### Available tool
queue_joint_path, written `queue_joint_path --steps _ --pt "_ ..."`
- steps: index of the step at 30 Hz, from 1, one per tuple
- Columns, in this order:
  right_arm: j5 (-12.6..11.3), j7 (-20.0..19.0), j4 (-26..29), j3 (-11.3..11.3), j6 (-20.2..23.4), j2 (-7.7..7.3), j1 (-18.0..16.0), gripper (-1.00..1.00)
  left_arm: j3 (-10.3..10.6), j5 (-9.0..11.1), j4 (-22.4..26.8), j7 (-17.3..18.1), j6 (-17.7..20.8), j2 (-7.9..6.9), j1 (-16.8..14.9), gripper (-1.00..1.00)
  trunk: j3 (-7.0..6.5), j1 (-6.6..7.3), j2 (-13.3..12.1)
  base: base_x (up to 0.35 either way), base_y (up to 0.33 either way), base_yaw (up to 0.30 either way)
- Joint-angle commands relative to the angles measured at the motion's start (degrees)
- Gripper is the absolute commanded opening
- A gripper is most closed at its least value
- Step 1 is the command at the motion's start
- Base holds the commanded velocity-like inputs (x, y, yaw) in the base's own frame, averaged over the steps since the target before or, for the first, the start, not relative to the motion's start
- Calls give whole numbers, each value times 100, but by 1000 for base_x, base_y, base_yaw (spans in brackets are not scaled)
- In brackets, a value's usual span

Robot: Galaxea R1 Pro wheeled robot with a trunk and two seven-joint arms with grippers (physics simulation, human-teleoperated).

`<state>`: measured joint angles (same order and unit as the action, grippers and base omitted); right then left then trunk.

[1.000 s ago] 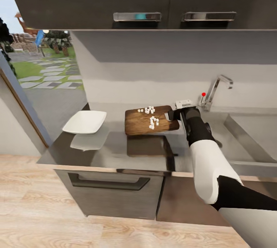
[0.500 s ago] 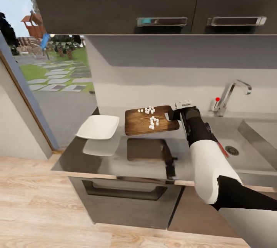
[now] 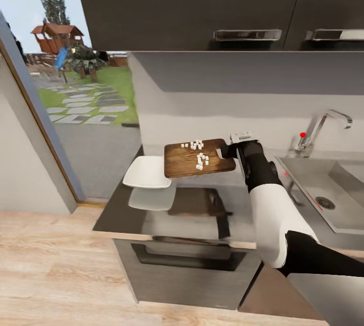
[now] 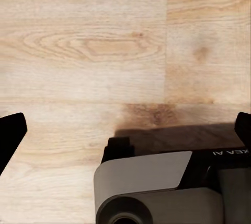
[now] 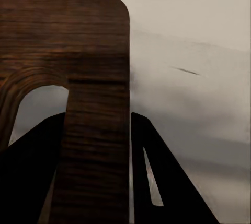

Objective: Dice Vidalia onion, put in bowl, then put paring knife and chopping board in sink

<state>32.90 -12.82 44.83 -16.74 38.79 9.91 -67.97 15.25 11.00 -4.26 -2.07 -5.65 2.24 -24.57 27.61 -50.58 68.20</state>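
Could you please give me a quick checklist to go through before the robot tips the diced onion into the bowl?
1. Right gripper clamped on the chopping board handle: ok, fingers flank it.
2. Board held level above the countertop: ok.
3. Diced onion resting on the board: ok, none seen spilled.
4. Board edge over the bowl: ok, it overlaps the bowl's right rim.
5. Bowl empty and upright: ok.
6. Paring knife location: cannot tell; something red lies by the sink.
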Motion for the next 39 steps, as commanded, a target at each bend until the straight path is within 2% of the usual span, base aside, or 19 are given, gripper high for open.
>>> queue_joint_path --steps 1,14,33,39 --pt "41 -54 9 -31 14 9 -8 -100 49 51 -23 -4 -41 5 -11 100 -2 -2 4 162 257 0" --pt "41 -48 9 -31 14 9 -6 -100 49 54 -27 -4 -40 5 -12 100 -96 -2 4 186 162 0" --pt "24 -91 -266 -38 -39 9 3 -100 58 70 -22 23 -6 -31 -4 100 -102 -2 4 6 3 0" --pt "-105 -115 -298 -15 -63 9 3 -100 58 71 -22 23 -6 -39 -5 100 -102 -2 4 0 0 0"
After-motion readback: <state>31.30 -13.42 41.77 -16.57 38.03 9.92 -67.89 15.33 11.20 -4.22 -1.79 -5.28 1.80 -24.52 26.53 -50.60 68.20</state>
